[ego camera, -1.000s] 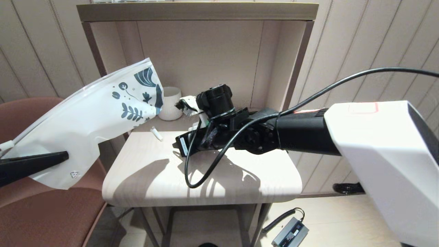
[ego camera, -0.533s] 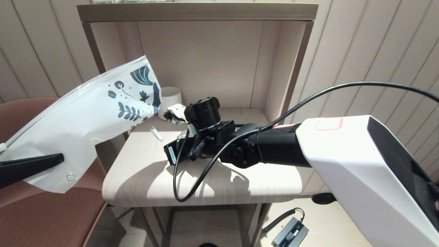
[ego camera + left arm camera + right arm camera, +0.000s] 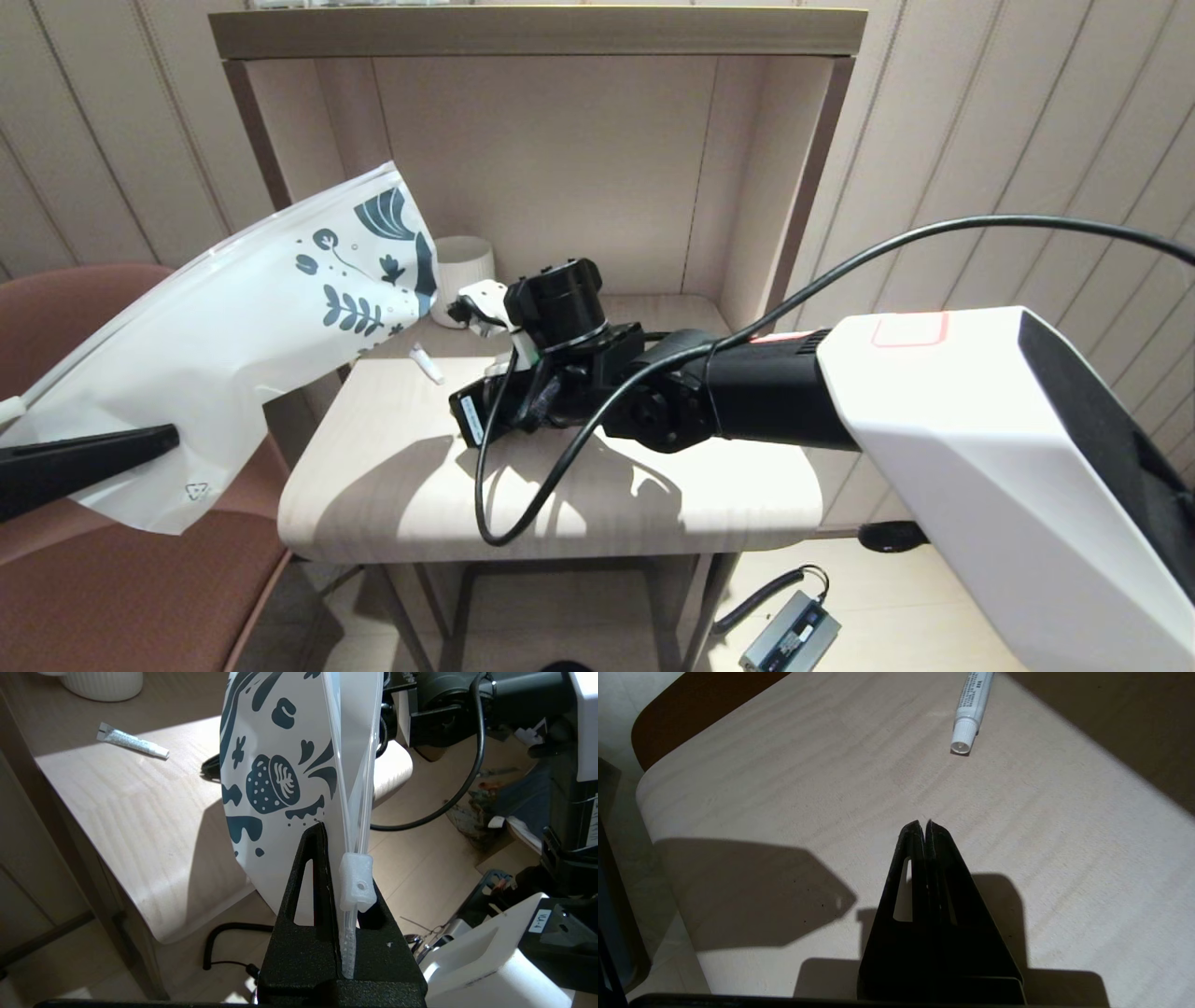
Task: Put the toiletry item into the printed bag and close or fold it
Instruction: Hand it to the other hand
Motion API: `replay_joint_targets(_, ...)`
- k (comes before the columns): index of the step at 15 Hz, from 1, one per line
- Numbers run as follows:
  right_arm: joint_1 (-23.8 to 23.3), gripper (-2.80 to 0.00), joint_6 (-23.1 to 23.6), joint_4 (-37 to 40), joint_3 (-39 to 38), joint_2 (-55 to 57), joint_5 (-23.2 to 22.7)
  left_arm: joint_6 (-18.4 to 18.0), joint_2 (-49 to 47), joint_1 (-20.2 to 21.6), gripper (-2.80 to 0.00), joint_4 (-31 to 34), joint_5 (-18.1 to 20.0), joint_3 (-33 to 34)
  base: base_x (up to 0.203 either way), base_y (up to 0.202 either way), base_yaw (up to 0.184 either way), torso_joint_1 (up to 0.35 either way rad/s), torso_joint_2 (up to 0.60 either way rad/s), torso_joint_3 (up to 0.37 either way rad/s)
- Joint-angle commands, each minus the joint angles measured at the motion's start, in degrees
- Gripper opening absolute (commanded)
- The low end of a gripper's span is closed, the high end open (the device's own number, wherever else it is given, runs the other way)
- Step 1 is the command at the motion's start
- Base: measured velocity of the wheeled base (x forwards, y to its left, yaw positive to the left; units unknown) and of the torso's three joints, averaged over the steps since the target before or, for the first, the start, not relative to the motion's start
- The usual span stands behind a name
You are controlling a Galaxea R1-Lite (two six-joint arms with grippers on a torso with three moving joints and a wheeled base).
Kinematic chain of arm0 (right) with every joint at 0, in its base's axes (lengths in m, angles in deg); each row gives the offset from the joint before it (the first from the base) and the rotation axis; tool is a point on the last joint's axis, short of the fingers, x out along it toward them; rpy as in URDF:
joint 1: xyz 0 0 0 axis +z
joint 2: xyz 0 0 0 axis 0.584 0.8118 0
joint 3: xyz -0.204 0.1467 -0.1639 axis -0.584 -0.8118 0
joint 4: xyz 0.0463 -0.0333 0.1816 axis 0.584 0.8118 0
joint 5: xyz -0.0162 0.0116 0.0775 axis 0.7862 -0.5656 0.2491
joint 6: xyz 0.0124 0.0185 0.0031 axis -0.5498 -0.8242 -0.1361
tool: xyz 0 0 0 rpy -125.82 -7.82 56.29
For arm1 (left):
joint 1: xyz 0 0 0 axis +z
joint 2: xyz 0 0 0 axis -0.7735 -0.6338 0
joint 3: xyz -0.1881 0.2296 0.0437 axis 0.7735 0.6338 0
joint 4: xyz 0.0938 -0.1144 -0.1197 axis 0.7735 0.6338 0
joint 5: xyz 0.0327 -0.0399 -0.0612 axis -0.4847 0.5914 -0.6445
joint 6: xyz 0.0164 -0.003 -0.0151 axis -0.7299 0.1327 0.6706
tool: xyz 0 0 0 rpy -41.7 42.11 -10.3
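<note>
The printed bag (image 3: 233, 345) hangs in the air over the chair at the left, its leaf-print end reaching towards the table. My left gripper (image 3: 140, 443) is shut on its zipper edge, right by the slider (image 3: 357, 882); the wrist view shows the bag (image 3: 275, 742) pinched between the fingers (image 3: 317, 858). The toiletry item (image 3: 428, 364), a small white tube, lies on the table's back left part, close to the bag's printed end. My right gripper (image 3: 924, 823) hovers shut and empty just above the tabletop, and the tube (image 3: 969, 714) lies a short way ahead of its tips.
A white ribbed mug (image 3: 464, 271) stands behind the tube in the alcove. The alcove walls close in the back of the table (image 3: 392, 504). A brown chair (image 3: 140, 579) sits left of it. A black cable (image 3: 523, 504) loops off my right wrist. A power brick (image 3: 789, 635) lies on the floor.
My right arm swung left and down towards the tube, then settled almost still. The bag hung almost still in my left gripper.
</note>
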Motion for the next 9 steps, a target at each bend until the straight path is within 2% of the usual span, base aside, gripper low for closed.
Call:
replay_joint_targets(1, 0.1, -2.8, 0.1, -0.1, 0.0, -1.0, 0.0, 0.0, 0.1, 0.0, -2.8, 0.1, 0.4, 0.1, 0.0, 0.0, 0.0, 0.0, 0.0, 0.0)
replay_joint_targets(2, 0.4, -0.96, 0.3, -0.3, -1.0, -0.9, 0.7, 0.0, 0.2, 0.0, -2.8, 0.1, 0.5, 0.1, 0.0, 0.0, 0.0, 0.0, 0.0, 0.0)
replay_joint_targets(3, 0.7, 0.0, 0.8, -0.6, -1.6, -0.9, 1.9, 0.0, 0.3, 0.0, -2.8, 0.1, 0.4, 0.1, 0.0, 0.0, 0.0, 0.0, 0.0, 0.0)
replay_joint_targets(9, 1.1, 0.0, 1.0, -5.1, -0.1, 3.0, 1.7, 0.0, 0.3, 0.0, -2.8, 0.1, 0.1, 0.3, 0.0, 0.0, 0.0, 0.0, 0.0, 0.0)
